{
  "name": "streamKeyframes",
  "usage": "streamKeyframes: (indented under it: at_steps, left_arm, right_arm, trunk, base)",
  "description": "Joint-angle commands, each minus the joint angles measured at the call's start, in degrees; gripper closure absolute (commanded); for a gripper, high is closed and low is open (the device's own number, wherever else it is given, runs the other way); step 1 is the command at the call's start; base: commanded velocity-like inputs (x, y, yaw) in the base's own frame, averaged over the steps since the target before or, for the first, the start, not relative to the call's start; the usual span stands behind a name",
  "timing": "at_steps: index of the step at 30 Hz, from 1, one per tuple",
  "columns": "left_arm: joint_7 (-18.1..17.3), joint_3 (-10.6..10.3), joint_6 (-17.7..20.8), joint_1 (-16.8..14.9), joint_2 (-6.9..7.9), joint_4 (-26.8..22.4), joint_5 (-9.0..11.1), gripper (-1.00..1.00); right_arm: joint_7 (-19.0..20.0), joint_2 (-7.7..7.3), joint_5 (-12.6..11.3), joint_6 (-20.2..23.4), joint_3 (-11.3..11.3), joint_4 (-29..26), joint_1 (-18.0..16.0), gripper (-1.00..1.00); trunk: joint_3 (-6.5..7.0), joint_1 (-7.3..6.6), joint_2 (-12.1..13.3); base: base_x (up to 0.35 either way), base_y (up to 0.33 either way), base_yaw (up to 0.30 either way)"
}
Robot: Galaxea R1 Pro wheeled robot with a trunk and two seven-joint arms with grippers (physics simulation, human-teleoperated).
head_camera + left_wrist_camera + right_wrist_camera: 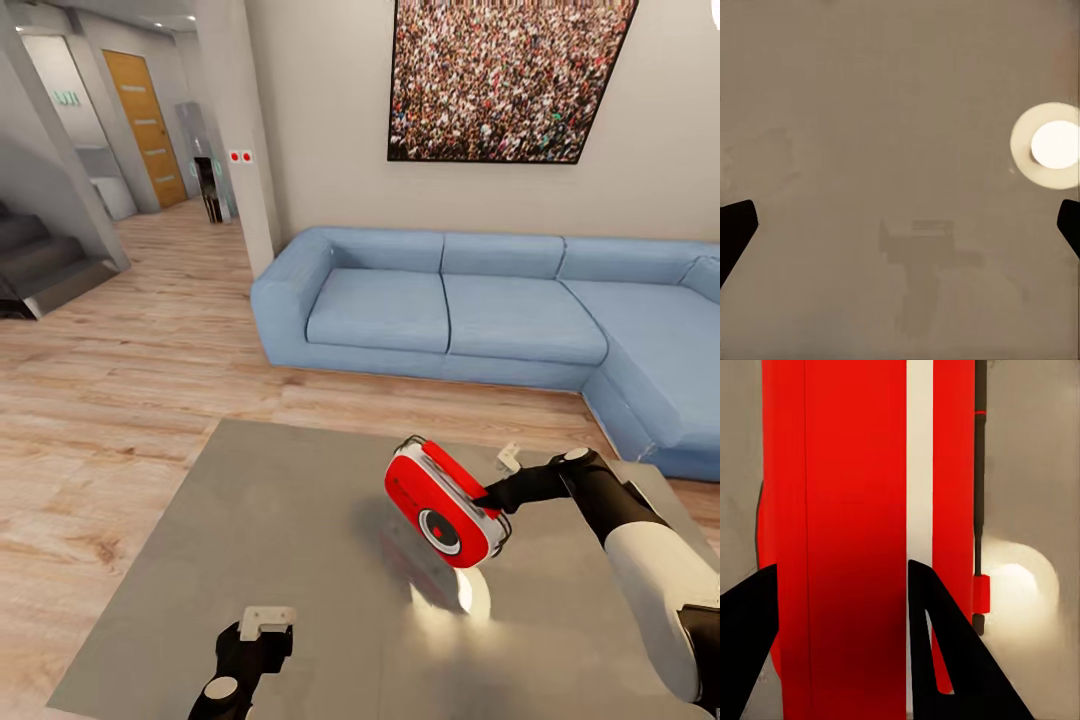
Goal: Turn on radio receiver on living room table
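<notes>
Red and white-rimmed, the radio (446, 505) is held clear above the grey table (200, 560), pinched across its thickness by the right hand (497, 497), which grips it from its 3 o'clock side. The radio's long axis runs from 10 o'clock down to 4 o'clock in the head view, with the round dial (440, 529) facing the camera and free of the fingers. The left hand (266, 622) hovers spread and empty at the radio's 7 o'clock, so it is probably the one to reach the dial.

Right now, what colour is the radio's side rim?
White-silver, on the red radio receiver; clearest in the right wrist view.
</notes>
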Motion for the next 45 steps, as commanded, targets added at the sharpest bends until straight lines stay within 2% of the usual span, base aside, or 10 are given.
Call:
streamKeyframes:
  at_steps: [1,5,9,45]
  left_arm:
    - [0.0,0.0,0.0,0.0,0.00,0.0,0.0,-1.00]
    - [0.0,0.0,0.0,0.0,0.00,0.0,0.0,-1.00]
    - [0.0,0.0,0.0,0.0,0.04,0.0,0.0,-1.00]
    - [0.0,0.0,0.0,0.0,0.06,0.0,0.0,-1.00]
  right_arm:
    - [0.4,0.03,-0.1,0.0,-0.1,0.0,0.0,1.00]
    - [3.6,0.18,-0.1,0.5,-0.2,-0.1,0.0,1.00]
    - [4.6,0.23,-0.1,0.7,-0.3,-0.1,0.0,1.00]
    - [5.0,0.18,-0.2,0.6,-0.5,-0.1,0.0,1.00]
  trunk:
    - [0.19,-0.23,0.4]
    - [0.91,-1.11,2.0]
    - [1.63,-1.98,3.6]
    - [8.09,-9.89,18.1]
  base:
    - [0.000,0.000,0.000]
    - [0.000,0.000,0.000]
    - [0.000,0.000,0.000]
    - [0.000,0.000,0.000]
